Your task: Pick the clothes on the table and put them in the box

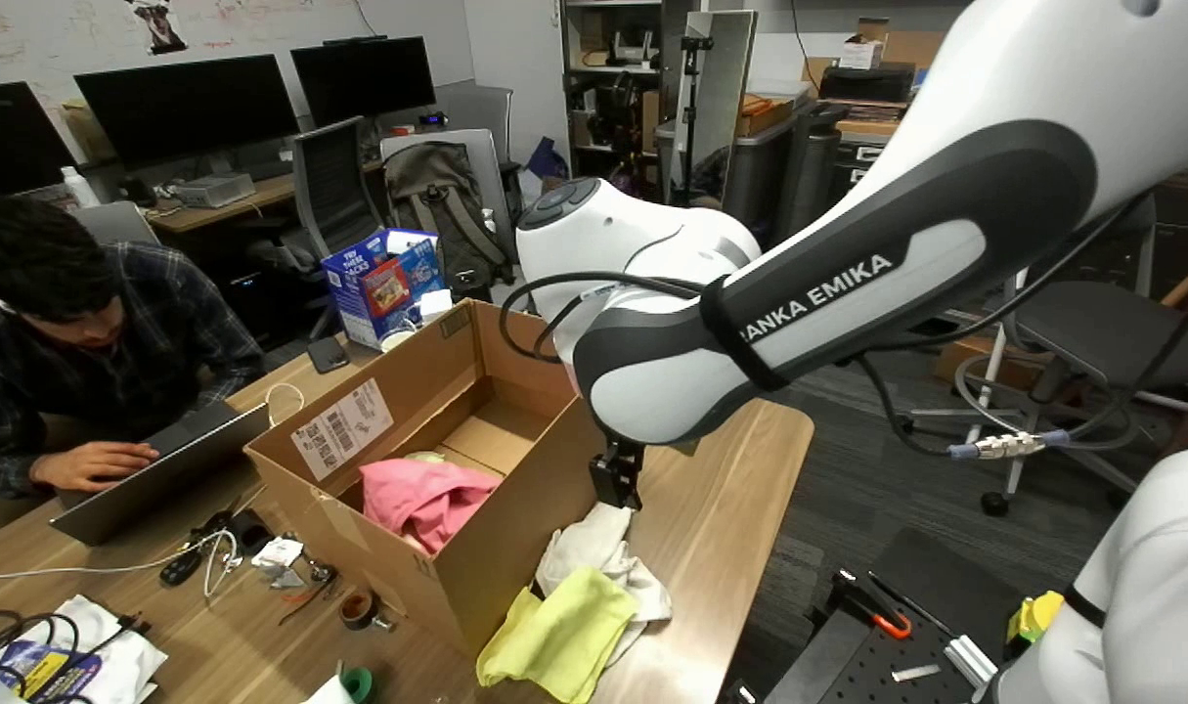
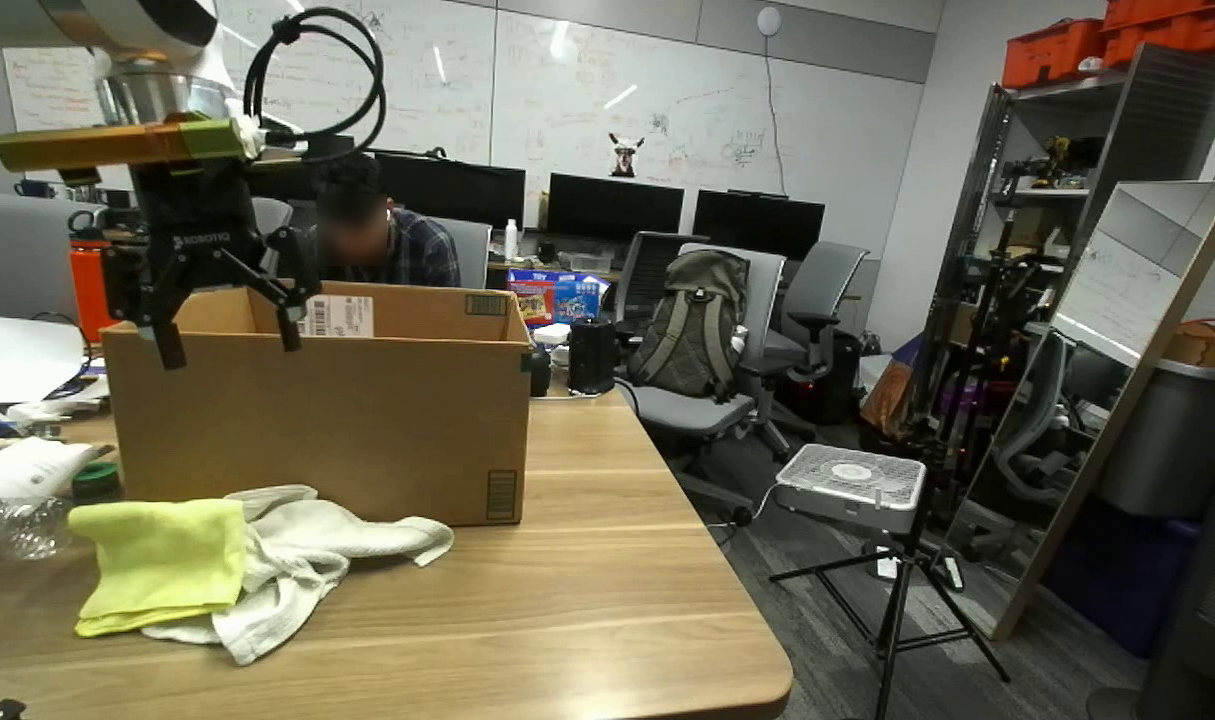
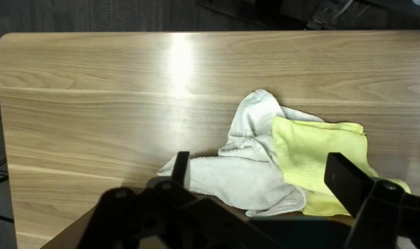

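the jaws stand apart; the off-white cloth (image 3: 242, 171) and overlapping yellow cloth (image 3: 308, 155) lie below them on the bench (image 3: 102, 114).

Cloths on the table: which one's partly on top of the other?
The yellow cloth: in the wrist view, its edge runs across the white cloth, hiding part of it. The pink cloth is apart from both, inside the box.

The robot's arm (image 1: 828, 249) is white with dark gray patches (image 1: 1034, 181), and white letters (image 1: 843, 284) say "ANKA EMIKA". Its gripper (image 2: 230, 340) is black with tiny pale letters (image 2: 201, 241). Above the gripper are a shiny silver ring (image 2: 152, 95), an orange-and-green bar (image 2: 117, 147) and looping black cables (image 1: 642, 279).
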### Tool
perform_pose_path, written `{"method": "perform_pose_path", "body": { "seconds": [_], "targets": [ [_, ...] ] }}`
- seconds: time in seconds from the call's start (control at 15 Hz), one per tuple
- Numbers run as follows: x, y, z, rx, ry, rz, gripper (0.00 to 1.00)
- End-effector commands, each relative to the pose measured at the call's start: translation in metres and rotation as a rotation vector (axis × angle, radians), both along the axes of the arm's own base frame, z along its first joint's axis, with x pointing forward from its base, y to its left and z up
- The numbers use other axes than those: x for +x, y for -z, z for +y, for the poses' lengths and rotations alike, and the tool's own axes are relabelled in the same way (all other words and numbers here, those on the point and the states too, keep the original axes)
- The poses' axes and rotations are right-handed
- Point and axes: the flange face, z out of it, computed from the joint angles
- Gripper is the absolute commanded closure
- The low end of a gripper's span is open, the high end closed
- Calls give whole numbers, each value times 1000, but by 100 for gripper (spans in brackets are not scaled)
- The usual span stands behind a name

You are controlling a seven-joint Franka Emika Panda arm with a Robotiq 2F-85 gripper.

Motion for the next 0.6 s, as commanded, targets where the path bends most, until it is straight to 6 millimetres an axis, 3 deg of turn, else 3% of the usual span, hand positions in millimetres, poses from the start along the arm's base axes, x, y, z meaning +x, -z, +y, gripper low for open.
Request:
{"method": "perform_pose_path", "body": {
  "seconds": [0.0,0.53],
  "targets": [
    [5,18,4,82,-3,-2,0],
    [6,66,14,195,-51,-53,0]
  ]
}}
